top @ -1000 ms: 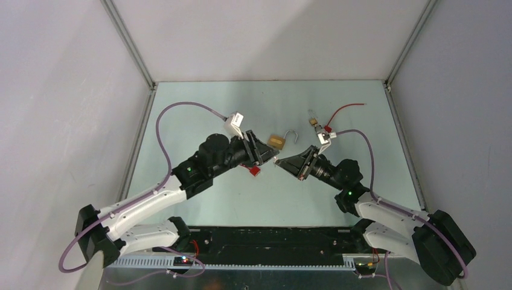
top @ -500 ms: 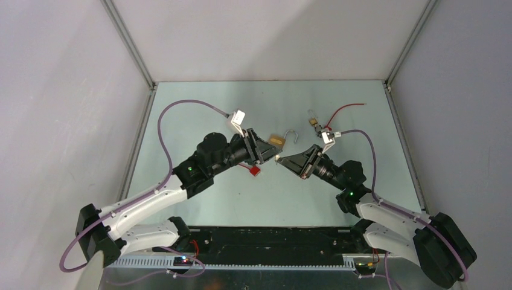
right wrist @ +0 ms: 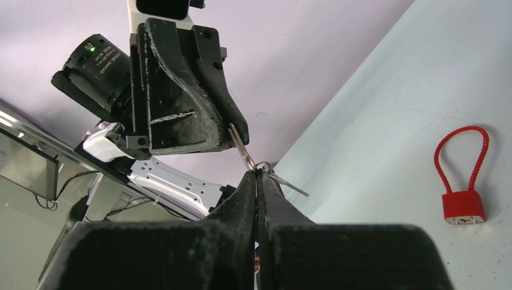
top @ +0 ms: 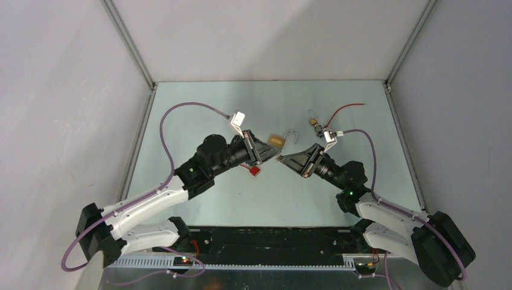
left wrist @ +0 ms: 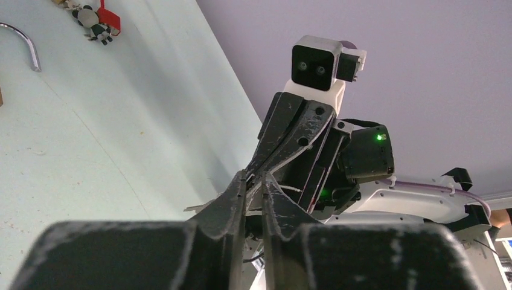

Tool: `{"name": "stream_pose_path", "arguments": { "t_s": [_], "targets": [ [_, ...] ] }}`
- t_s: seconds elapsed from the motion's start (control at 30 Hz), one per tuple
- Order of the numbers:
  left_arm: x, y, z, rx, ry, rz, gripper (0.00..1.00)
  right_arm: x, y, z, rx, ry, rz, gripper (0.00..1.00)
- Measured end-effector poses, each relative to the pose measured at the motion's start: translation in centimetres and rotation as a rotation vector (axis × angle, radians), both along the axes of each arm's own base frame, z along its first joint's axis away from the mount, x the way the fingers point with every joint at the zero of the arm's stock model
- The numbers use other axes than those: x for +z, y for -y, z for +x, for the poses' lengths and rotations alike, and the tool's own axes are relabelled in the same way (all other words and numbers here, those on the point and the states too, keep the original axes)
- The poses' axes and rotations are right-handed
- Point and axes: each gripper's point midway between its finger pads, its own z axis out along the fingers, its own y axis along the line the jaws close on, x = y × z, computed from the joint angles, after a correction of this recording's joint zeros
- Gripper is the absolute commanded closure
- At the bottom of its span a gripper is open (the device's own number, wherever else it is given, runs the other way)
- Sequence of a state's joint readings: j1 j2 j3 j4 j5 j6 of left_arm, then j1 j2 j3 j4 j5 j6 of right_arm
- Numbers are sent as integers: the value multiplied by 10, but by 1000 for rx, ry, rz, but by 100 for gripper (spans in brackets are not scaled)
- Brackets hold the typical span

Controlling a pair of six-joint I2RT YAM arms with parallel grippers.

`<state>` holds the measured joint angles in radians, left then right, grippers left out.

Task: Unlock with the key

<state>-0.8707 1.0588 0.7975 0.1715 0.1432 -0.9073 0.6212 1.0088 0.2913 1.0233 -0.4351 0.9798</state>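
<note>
While my right end effector (right wrist: 258,175) pinches the key ring (right wrist: 264,164), my left end effector (left wrist: 253,178), nearly pressed together, should clamp the key (right wrist: 241,148) squarely; whether it grips, I cannot tell.

Legible text, numerals, brands: none.
Item noted: one label (right wrist: 104,60) in white print on a black motor housing (right wrist: 78,87), right wrist view. Its characters are too small and blurred to read.

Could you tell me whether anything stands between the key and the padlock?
Nothing visible does. The key is held between the left gripper and the right gripper, and the padlock lies on the table just beyond their tips.
</note>
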Motion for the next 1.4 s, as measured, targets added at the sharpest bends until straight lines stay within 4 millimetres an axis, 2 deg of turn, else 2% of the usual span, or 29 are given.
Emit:
{"name": "stream_pose_path", "arguments": {
  "t_s": [0.07,0.2,0.27,0.33,0.37,0.43,0.5,0.6,0.73,1.0,1.17,1.3,1.33,1.4],
  "targets": [
    [1,0,0,2,0,-3,98,1,0,0,1,1,5,100],
    [-3,-2,3,16,-5,-7,100,1,0,-1,4,2,3,100],
    [-6,-5,4,24,-6,-7,100,-1,0,-1,2,0,-6,93],
    [-9,-8,3,29,-10,-7,100,-1,1,-2,-3,4,-12,76],
    [-10,-10,3,33,-14,-9,100,0,3,-1,-10,8,-14,64],
    [-12,-14,3,41,-16,-10,100,2,7,0,-30,25,-20,51],
    [-13,-17,4,49,-15,-11,100,6,13,1,-53,51,-28,45],
    [-12,-20,7,58,-14,-13,100,10,24,5,-93,81,-36,43],
    [-12,-20,6,42,-14,-13,100,8,26,8,-90,100,-68,50],
    [-14,-11,-4,-45,-12,0,100,0,8,8,18,70,-85,66],
    [-8,-8,-7,-71,-2,-4,100,4,-2,4,78,66,-61,74],
    [-5,-8,-7,-76,11,-6,100,9,-6,3,113,71,-33,86],
    [-4,-8,-7,-75,14,-6,100,9,-7,2,122,71,-28,94],
    [-4,-8,-6,-72,14,-5,100,11,-8,1,136,71,-16,100]
  ]
}}
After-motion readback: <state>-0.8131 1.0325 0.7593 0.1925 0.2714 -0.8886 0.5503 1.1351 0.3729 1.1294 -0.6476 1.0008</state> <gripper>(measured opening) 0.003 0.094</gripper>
